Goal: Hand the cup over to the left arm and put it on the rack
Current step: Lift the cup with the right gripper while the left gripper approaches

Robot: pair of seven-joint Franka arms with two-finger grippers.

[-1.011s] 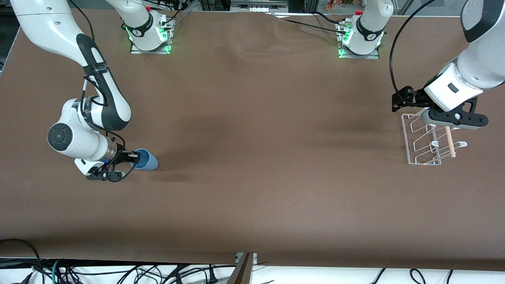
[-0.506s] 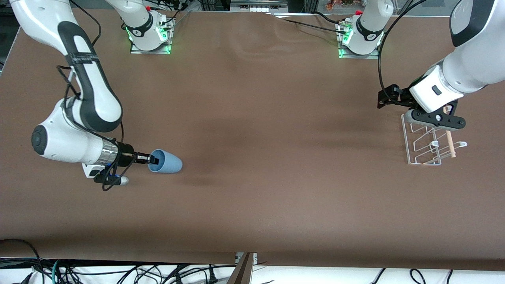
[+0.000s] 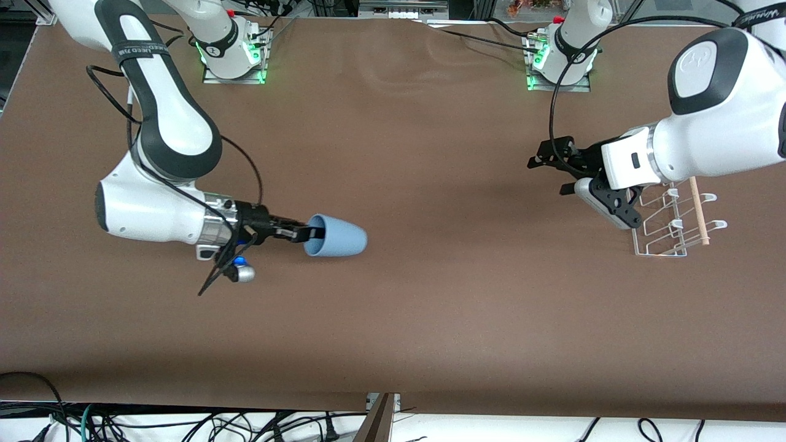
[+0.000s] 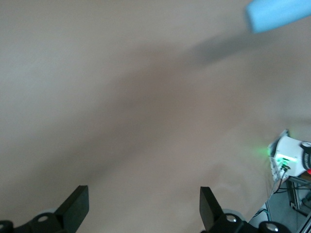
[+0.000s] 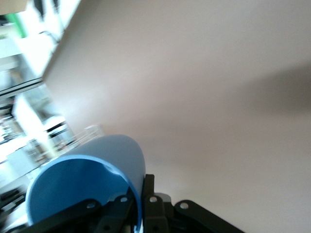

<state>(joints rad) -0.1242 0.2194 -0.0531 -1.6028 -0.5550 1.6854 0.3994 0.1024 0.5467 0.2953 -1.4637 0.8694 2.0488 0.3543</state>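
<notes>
The right end effector (image 3: 310,234) has carried the small light-blue smooth plastic cup (image 3: 336,236) away from the right arm's end of the brown counter (image 3: 393,319) toward its middle, clamped on the rim with one finger inside — the cup lies on its side in the air, base pointing at the white wire rack (image 3: 666,227). The left end effector (image 3: 556,167), fingers apart, has swung off the rack toward the cup, so the handover looks close. One cup, one rack with a single wooden dowel (image 3: 699,210), two arms.
</notes>
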